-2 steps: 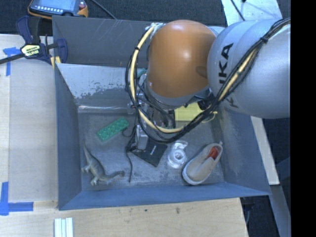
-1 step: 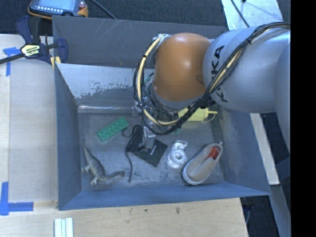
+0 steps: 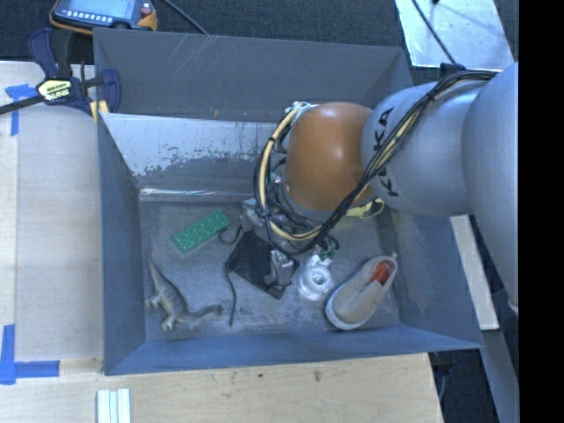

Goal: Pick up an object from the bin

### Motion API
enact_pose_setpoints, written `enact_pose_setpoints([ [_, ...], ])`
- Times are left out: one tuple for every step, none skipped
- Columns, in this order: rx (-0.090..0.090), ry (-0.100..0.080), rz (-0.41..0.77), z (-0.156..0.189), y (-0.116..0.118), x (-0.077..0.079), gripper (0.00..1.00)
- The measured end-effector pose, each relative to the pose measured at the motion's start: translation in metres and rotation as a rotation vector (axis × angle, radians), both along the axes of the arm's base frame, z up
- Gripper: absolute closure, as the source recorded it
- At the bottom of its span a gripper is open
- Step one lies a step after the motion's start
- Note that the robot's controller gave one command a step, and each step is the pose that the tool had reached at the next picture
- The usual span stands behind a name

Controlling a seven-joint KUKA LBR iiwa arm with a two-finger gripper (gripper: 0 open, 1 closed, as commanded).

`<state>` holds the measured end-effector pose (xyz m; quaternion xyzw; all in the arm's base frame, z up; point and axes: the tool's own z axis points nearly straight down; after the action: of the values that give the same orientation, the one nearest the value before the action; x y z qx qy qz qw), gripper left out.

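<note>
- Grey metal bin (image 3: 123, 236); floor scuffed, with loose things spread out singly rather than heaped.
- Arm (image 3: 449, 148) comes in from the right. Its orange cover (image 3: 326, 157) hangs over the middle of the bin, near the back wall, with yellow and black cables (image 3: 269, 161) looped around its left side.
- Gripper (image 3: 282, 271) is low, close to the floor at about the centre of the bin, directly below the orange cover.
- Gripper state: cannot tell whether it stands apart or together, as the wrist hardware and cables crowd the tip from this angle.
- Thing under the gripper: a black flat piece (image 3: 250, 259), roughly four-sided, lying just left of centre on the floor. The gripper tip sits at its right-hand edge and appears to touch it there, though contact is not certain. Nothing is seen lifted.
- A thin dark cord (image 3: 232, 302) runs from the black piece's left side down towards the front wall.
- Just right of the gripper: a small white ring (image 3: 315, 280), lying flat, near the black piece's right corner.
- Further right, towards the front right corner: a pale shoe (image 3: 357, 298) with a red patch inside, lying at a slant, opening upward, just beside the ring.
- Left of the black piece, towards the back: a green studded brick (image 3: 201, 231), flat and tilted on the diagonal, apart from the black piece.
- Front left corner: a grey-brown toy lizard (image 3: 170, 300), its tail pointing right along the front wall, well apart from the gripper.
</note>
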<state>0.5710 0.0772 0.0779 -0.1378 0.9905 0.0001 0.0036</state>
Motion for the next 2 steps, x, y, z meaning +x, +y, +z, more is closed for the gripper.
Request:
enact_pose_setpoints([
  [0.000,0.008,-0.082,-0.028,-0.008,0.002,0.00],
  [0.001,-0.006,0.001,0.001,0.000,0.001,0.00],
])
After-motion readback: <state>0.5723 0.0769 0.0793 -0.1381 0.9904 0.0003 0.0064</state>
